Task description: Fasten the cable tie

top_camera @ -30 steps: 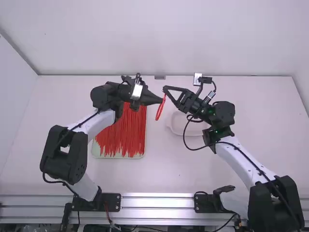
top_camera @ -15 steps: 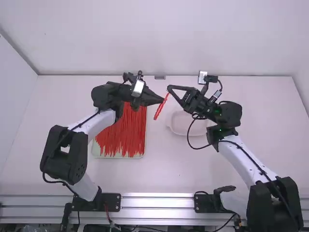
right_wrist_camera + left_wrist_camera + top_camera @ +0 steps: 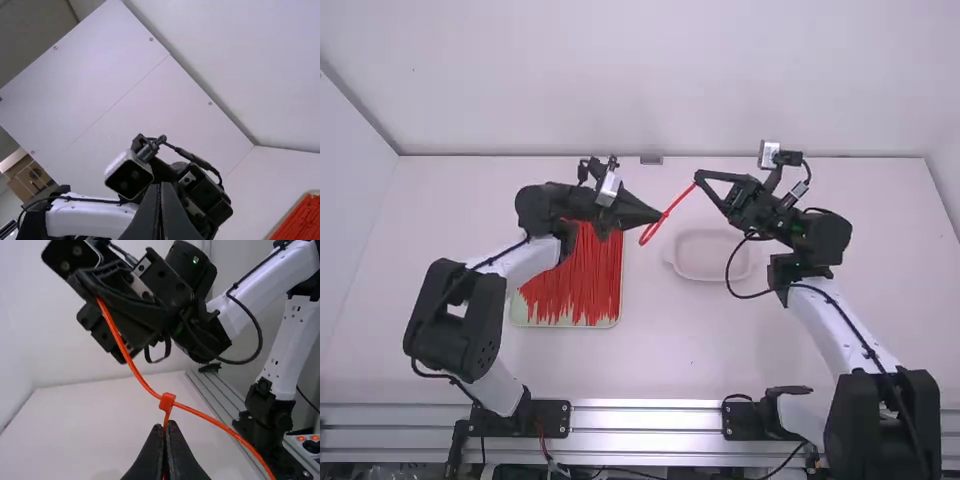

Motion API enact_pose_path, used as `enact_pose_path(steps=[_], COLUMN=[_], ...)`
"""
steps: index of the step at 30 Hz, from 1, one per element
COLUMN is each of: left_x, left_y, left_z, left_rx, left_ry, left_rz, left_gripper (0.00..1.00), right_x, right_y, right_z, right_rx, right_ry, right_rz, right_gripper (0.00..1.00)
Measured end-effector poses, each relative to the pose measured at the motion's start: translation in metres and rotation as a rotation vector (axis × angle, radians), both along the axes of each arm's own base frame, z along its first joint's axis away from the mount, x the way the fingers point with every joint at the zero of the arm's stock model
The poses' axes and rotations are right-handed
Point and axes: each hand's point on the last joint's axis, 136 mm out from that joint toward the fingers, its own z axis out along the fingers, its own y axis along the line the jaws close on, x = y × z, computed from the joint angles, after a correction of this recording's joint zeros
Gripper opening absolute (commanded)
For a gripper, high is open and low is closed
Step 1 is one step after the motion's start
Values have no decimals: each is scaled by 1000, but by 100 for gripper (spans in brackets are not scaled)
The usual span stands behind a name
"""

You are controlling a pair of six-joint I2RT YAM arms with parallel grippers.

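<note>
Looking down on the white worktop (image 3: 440, 200), we see both hands sharing one red cable tie (image 3: 668, 213) in the air: the left hand (image 3: 645, 212) clenched just under its head, the right hand (image 3: 699, 182) clenched on its tail, above the gap between a tray of red ties (image 3: 575, 280) and a white dish (image 3: 705, 258)

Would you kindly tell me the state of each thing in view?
cable tie: looped, tail through head, held off the table
left gripper: shut on cable tie by its head
right gripper: shut on its tail
tray: full of spare ties
bowl: looks empty
</note>
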Motion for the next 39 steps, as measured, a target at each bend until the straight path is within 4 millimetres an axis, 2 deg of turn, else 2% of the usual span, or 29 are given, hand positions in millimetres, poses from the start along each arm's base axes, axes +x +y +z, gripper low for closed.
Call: enact_pose_path(steps=[13, 19, 28, 29, 30, 31, 33, 35, 38, 39], left_x=[-3, -4, -5, -5, -6, -9, -13, -17, -14, -12], left_y=[1, 1, 1, 2, 2, 2, 3, 4, 7, 9], left_z=[-19, -21, -24, -24, -25, -28, -32, -34, -33, -32], left_rx=[1, 2, 7, 8, 13, 24, 34, 39, 35, 34], left_ry=[21, 25, 34, 33, 31, 30, 29, 11, 11, 19], left_rz=[13, 14, 11, 9, 3, -11, -25, -35, -23, -10], left_gripper=[2, 2, 2, 2, 2, 2, 2, 2, 2, 2], right_x=[7, 7, 6, 6, 7, 8, 9, 9, 6, 3], right_y=[-21, -25, -25, -25, -26, -28, -32, -34, -31, -29], right_z=[29, 42, 45, 46, 46, 49, 55, 62, 61, 59], right_rx=[9, 9, 8, 8, 12, 20, 27, 29, 13, -1], right_ry=[-43, -72, -81, -81, -78, -87, -103, -124, -129, -127], right_rz=[-40, -45, -43, -44, -47, -63, -79, -86, -66, -49], right_gripper=[0, 0, 0, 3, 23, 34, 40, 41, 41, 46])
